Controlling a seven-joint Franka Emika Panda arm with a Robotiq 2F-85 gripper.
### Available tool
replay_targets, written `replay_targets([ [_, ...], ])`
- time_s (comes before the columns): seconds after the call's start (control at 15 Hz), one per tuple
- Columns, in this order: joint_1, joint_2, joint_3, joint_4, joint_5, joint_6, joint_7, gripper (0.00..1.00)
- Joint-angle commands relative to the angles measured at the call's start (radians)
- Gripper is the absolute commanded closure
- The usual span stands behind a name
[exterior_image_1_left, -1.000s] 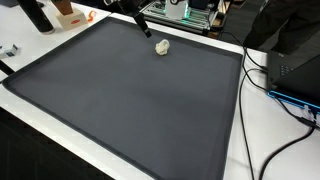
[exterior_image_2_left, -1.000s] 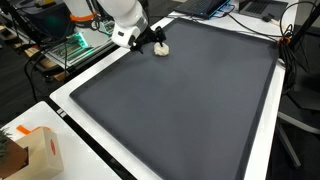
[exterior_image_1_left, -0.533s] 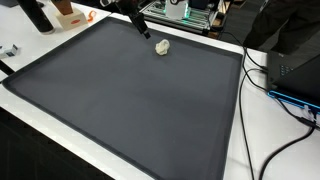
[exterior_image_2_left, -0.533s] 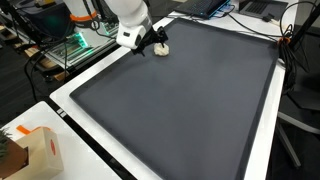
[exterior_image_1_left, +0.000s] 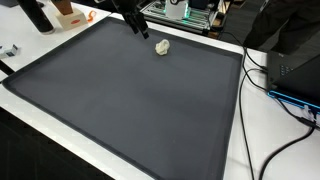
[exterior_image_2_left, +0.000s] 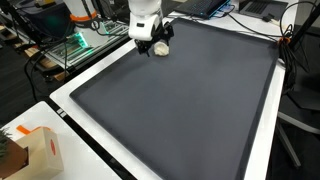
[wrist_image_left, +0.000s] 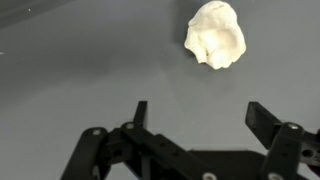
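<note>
Dark grey mat (exterior_image_1_left: 130, 100), one small white lump (exterior_image_1_left: 162, 46) atop

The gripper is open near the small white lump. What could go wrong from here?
The white lump lies beyond the fingertips of the open gripper, not between them; closing now would probably miss it.
It looks small and irregular, so a finger might push it across the dark mat.

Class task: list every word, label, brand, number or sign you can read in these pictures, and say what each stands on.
None can be read.
The cardboard box carries an orange mark, too blurred to read.
The white lump, the dark mat and the gripper show no writing.
</note>
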Motion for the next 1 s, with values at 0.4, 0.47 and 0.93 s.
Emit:
replay_targets([
  [0.4,0.073,0.001,0.045,0.136,-0.265,-0.097,0.097,0.00],
  [0.47,0.085,0.004,0.052,0.156,-0.298,-0.125,0.115,0.00],
  [0.93,0.189,0.064,0.123,0.310,-0.526,-0.370,0.209,0.00],
])
